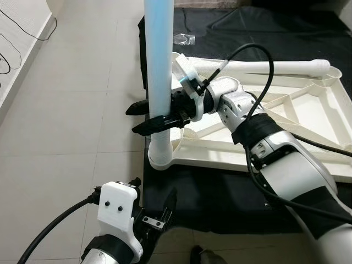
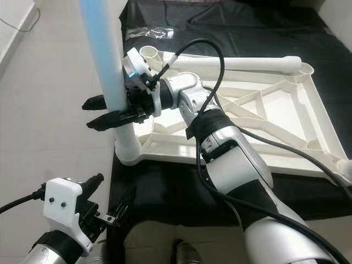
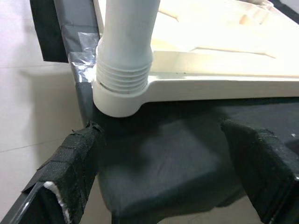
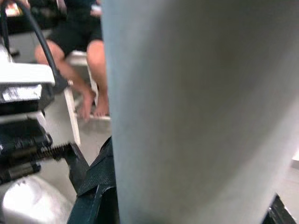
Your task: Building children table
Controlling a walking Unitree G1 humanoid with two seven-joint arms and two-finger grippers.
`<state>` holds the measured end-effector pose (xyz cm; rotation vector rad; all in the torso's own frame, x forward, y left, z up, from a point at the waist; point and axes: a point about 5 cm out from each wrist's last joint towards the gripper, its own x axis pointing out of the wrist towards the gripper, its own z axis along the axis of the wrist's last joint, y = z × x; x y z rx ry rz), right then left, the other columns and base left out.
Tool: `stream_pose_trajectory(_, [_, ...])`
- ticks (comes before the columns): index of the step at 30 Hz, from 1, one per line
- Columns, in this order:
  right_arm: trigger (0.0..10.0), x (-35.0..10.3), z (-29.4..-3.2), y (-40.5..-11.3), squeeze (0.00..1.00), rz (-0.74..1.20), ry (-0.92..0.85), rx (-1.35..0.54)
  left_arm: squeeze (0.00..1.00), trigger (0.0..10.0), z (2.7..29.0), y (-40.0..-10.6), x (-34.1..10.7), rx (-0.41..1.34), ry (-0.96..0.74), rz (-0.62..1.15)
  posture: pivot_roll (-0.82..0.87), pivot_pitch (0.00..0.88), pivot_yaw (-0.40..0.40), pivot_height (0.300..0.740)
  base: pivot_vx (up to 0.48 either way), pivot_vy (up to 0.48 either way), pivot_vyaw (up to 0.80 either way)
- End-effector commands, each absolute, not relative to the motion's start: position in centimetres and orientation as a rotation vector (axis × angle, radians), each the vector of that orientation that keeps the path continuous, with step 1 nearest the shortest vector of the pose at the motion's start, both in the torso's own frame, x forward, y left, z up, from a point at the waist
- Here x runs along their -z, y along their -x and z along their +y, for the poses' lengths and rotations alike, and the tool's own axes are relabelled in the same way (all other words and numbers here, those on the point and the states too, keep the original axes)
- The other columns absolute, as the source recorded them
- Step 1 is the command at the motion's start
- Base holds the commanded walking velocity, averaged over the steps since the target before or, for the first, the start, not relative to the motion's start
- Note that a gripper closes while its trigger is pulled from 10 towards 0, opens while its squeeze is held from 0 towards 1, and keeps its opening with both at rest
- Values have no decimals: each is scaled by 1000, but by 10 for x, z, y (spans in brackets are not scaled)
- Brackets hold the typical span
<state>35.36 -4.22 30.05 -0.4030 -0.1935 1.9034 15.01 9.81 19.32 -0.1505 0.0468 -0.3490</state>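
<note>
my right claw (image 1: 147, 116) is closed around the upright blue leg (image 1: 159, 60), keeping it vertical in the corner socket (image 1: 160, 157) of the upturned tabletop (image 1: 308, 118) on the black mat (image 1: 220, 192). my left claw (image 1: 157, 212) hangs open just below that corner, holding nothing, ready to steady it.

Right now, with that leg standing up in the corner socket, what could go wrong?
1. The right gripper clamps the upright table leg well above its threaded base; sideways force could tilt it and jam the threads in the corner socket.
2. The tabletop lies upside down on a black mat with that corner at the mat's edge, so twisting might slide it.
3. The left gripper is open, low beside the socket, bracing nothing.
</note>
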Motion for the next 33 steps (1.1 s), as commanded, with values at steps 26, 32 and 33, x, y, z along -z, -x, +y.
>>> stream_pose_trajectory(26, [10000, -239, -46, -384, 0, -16, 268, -1349, 0, 10000, 101, -149, -192, 346, 131, 54, 139, 338, -63, 740, 0, 0, 0])
stream_pose_trajectory(32, [10000, -235, -50, -391, 0, -28, 244, -1194, 0, 10000, 102, -149, -192, 342, 128, 53, 136, 337, -62, 740, 0, 0, 0])
stream_pose_trajectory(33, [10000, -235, -51, -392, 0, -33, 244, -1154, 0, 10000, 103, -150, -192, 341, 128, 53, 136, 337, -62, 740, 0, 0, 0])
